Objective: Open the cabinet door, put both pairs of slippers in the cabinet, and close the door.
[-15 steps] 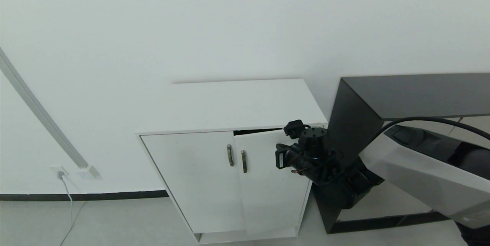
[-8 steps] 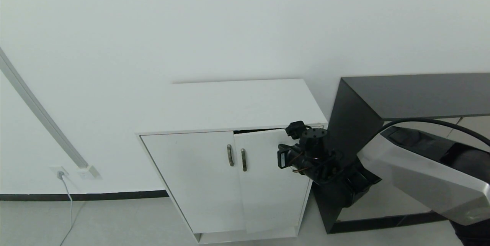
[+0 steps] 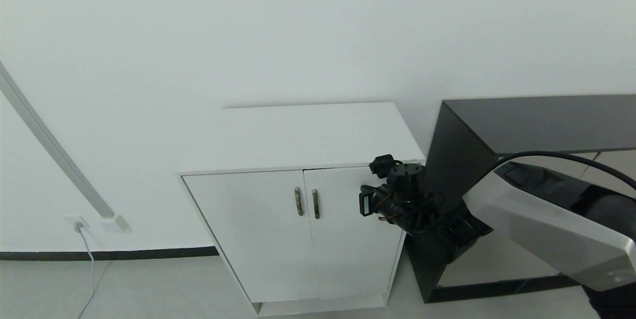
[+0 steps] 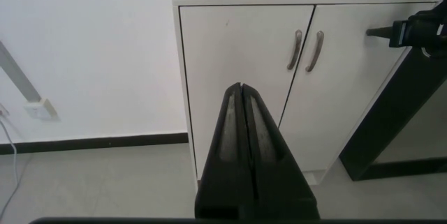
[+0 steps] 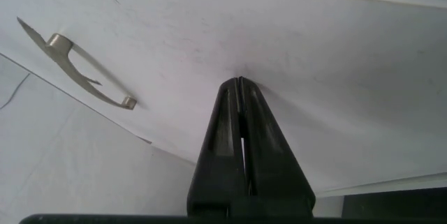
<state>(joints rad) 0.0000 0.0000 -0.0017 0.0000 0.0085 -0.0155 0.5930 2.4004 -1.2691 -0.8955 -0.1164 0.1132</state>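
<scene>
The white cabinet (image 3: 298, 135) is set against the far wall, both doors closed flush. The right end effector (image 5: 240, 81), fingers together, is pressed tip-first against the right door (image 3: 348, 249). The left end effector (image 4: 241, 86), fingers together, is held well apart.

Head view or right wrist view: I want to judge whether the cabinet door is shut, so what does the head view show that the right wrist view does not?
The head view adds the whole white cabinet, its two doors lying flush, the left door's handle and the wall socket. The right wrist view adds the close look: the right gripper, fingers shut, tips at the door's face. Shared: the right door and its handle.
</scene>
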